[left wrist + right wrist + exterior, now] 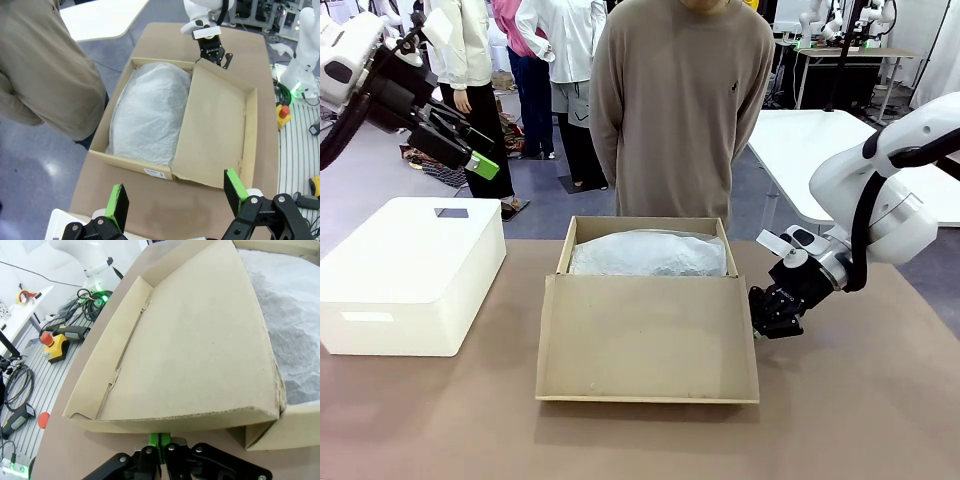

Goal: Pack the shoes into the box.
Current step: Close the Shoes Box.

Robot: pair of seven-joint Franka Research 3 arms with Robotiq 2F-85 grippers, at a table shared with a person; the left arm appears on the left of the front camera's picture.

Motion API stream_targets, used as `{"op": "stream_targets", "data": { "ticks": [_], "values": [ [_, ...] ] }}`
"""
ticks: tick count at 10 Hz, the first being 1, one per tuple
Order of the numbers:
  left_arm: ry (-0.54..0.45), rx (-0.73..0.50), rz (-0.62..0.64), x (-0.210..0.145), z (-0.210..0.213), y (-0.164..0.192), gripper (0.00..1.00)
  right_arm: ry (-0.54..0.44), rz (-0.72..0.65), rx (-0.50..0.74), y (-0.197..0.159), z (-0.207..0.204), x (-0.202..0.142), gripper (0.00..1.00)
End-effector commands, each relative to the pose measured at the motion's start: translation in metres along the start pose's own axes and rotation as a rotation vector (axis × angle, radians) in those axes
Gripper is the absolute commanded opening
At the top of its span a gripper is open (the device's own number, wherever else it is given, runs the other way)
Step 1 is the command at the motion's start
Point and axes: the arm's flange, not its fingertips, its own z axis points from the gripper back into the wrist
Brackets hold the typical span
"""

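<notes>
- The box (645, 262) sits in the middle of the front view, tissue paper (648, 254) mounded inside it; its lid (647, 340) hangs open toward the lower part of the frame. I take the shoes to lie under the paper, since none can be seen (so packing looks close to finished, with the lid left to shut).
- The right gripper (772, 322) is at the lid's right edge, centre-right of the front view, fingers pinching it. In the right wrist view the lid's side flap lies at the fingertips, its long edge running across the frame.
- The left gripper (478, 158) hangs high in the upper left of the front view, fingers spread wide and empty, well apart from the box.
- The right arm is much the nearer; a lift of the lid would start from that side.
- A small white label (156, 173) shows on the box wall in the left wrist view; its print is too small to read.
</notes>
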Motion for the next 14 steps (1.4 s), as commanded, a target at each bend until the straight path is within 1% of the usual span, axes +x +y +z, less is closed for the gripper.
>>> {"op": "stream_targets", "data": {
  "ticks": [1,4,8,9,13,14],
  "values": [
    [-0.024,-0.005,-0.014,0.000,-0.001,0.001,1.00,-0.066,0.082,-0.030,-0.001,-0.006,-0.003,0.00],
    [-0.024,-0.005,-0.014,0.000,-0.001,0.001,1.00,-0.137,0.088,-0.048,0.008,0.006,0.012,0.00],
    [-0.024,-0.005,-0.014,0.000,-0.001,0.001,1.00,-0.217,0.067,-0.124,0.020,0.023,0.029,0.00],
    [-0.024,-0.005,-0.014,0.000,-0.001,0.001,1.00,-0.232,0.067,-0.153,0.023,0.027,0.032,0.00],
    [-0.024,-0.005,-0.014,0.000,-0.001,0.001,1.00,-0.341,-0.016,-0.331,0.025,0.040,0.035,0.00],
    [-0.024,-0.005,-0.014,0.000,-0.001,0.001,1.00,-0.354,-0.034,-0.365,0.025,0.042,0.036,0.00]
  ]
}}
